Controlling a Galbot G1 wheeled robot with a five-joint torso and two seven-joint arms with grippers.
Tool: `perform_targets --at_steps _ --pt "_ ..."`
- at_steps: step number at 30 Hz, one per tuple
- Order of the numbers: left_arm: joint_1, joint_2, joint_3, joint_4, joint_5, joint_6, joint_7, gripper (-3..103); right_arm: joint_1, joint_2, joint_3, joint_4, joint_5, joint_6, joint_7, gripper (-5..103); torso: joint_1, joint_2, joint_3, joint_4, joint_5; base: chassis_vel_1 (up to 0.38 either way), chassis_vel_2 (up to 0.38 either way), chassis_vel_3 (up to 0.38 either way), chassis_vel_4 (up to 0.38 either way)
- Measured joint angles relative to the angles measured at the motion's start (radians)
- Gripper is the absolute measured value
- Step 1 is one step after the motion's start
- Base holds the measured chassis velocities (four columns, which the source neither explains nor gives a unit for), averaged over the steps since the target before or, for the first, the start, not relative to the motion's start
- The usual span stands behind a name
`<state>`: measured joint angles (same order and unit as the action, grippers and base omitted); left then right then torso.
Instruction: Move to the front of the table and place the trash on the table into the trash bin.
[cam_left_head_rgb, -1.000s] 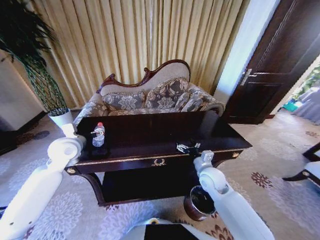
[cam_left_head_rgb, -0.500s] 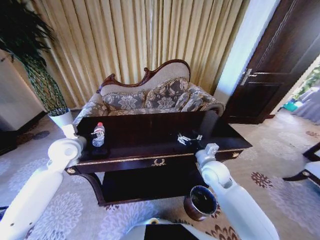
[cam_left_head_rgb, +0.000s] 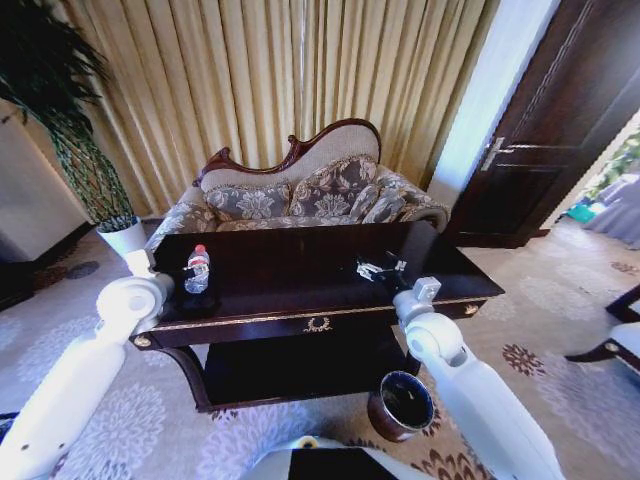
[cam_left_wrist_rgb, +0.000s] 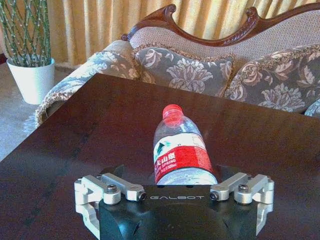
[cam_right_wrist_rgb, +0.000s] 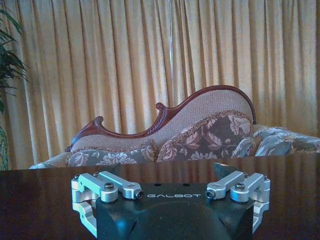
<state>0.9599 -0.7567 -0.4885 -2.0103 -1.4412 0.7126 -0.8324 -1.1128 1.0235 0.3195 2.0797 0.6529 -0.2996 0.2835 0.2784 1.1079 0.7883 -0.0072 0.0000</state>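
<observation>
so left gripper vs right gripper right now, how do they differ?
The left gripper is open with the bottle standing upright between its fingers; the right gripper is open on nothing. In the head view, the left gripper sits over the left end of the table, while the right gripper is over the right half, about as far from the front edge. Both are low over the dark tabletop, facing the sofa.
</observation>
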Motion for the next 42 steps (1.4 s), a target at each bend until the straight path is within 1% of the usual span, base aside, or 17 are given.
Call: perform_targets --at_steps 7,9,10,12,13,15,16,17,21,22,25,28,33,34,35,37,42 --pt "0.000 -0.001 -0.003 0.002 -0.008 0.000 0.003 84 0.001 0.001 0.000 -0.001 0.005 0.000 0.000 100 0.000 0.000 0.000 0.0000 0.0000 0.000 0.000 0.000 0.000" --pt "0.000 -0.001 -0.005 0.003 -0.009 0.000 0.006 72 0.002 0.001 0.000 -0.001 0.008 -0.001 0.000 100 0.000 0.000 0.000 0.0000 0.0000 0.000 0.000 0.000 0.000" --pt "0.000 -0.001 -0.005 0.003 -0.009 0.000 0.006 72 0.002 0.001 0.000 -0.001 0.008 -0.001 0.000 100 0.000 0.000 0.000 0.0000 0.0000 0.000 0.000 0.000 0.000" --pt "0.003 -0.002 -0.008 0.004 -0.009 -0.001 0.007 62 0.001 0.001 0.000 -0.001 0.009 -0.001 0.000 100 0.000 0.000 0.000 0.0000 0.0000 0.000 0.000 0.000 0.000" --pt "0.003 -0.002 -0.008 0.004 -0.009 -0.001 0.007 62 0.001 0.001 0.000 -0.001 0.009 -0.001 0.000 100 0.000 0.000 0.000 0.0000 0.0000 0.000 0.000 0.000 0.000" --pt "0.006 -0.003 -0.011 0.003 -0.009 -0.002 0.008 51 0.001 0.001 0.000 -0.001 0.010 -0.001 0.000 100 0.000 0.000 0.000 0.0000 0.0002 0.000 0.000 0.000 0.000" --pt "0.006 -0.003 -0.011 0.003 -0.009 -0.002 0.008 51 0.001 0.001 0.000 -0.001 0.010 -0.001 0.000 100 0.000 0.000 0.000 0.0000 0.0002 0.000 0.000 0.000 0.000" --pt "0.007 -0.003 -0.011 0.003 -0.009 -0.002 0.008 43 0.002 0.001 0.000 -0.003 0.011 -0.001 0.000 100 0.000 0.000 0.000 0.0001 0.0002 0.000 0.000 0.000 0.000" --pt "0.007 -0.003 -0.012 0.003 -0.009 -0.003 0.009 40 0.002 0.001 0.001 -0.004 0.011 -0.001 0.000 100 0.000 0.000 0.000 0.0001 0.0001 0.000 0.000 0.000 0.000" --pt "0.008 -0.003 -0.013 0.003 -0.009 -0.004 0.012 34 0.002 0.001 0.002 -0.004 0.011 -0.001 0.000 100 0.000 0.000 0.000 0.0000 0.0001 0.000 0.000 0.000 0.000" --pt "0.011 -0.003 -0.015 0.002 -0.009 -0.004 0.015 28 -0.002 0.001 0.003 -0.005 0.011 -0.001 0.000 100 0.000 0.000 0.000 0.0000 0.0002 0.000 0.000 0.000 0.000" --pt "0.015 -0.005 -0.018 0.001 -0.003 -0.004 0.022 28 -0.005 0.001 0.004 -0.005 0.011 -0.001 0.000 100 0.000 0.000 0.000 0.0000 0.0000 0.000 0.000 0.000 0.000" --pt "0.026 -0.008 -0.024 -0.003 0.085 -0.005 0.070 28 -0.006 0.001 0.004 -0.006 0.013 -0.001 0.001 100 0.000 0.000 0.000 -0.0003 -0.0004 0.000 0.000 0.000 0.000" --pt "0.037 -0.007 -0.029 -0.006 0.165 -0.029 0.119 28 -0.004 0.000 0.004 -0.006 0.015 -0.001 0.001 100 0.000 0.000 0.000 0.0000 -0.0004 0.000 0.000 0.000 0.000" --pt "0.037 -0.007 -0.029 -0.006 0.165 -0.029 0.119 28 -0.004 0.000 0.004 -0.006 0.015 -0.001 0.001 100 0.000 0.000 0.000 0.0000 -0.0004 0.000 0.000 0.000 0.000" --pt "0.056 -0.003 -0.039 -0.014 0.274 -0.069 0.204 28 -0.002 -0.005 0.001 -0.002 0.018 -0.001 0.008 100 0.000 0.000 0.000 0.0002 -0.0004 0.000 0.000 0.000 0.000" --pt "0.073 0.004 -0.055 -0.036 0.386 -0.119 0.298 28 -0.001 -0.013 -0.005 0.009 0.023 -0.001 0.025 100 0.000 0.000 0.000 -0.0001 0.0000 0.000 0.000 0.000 0.000"
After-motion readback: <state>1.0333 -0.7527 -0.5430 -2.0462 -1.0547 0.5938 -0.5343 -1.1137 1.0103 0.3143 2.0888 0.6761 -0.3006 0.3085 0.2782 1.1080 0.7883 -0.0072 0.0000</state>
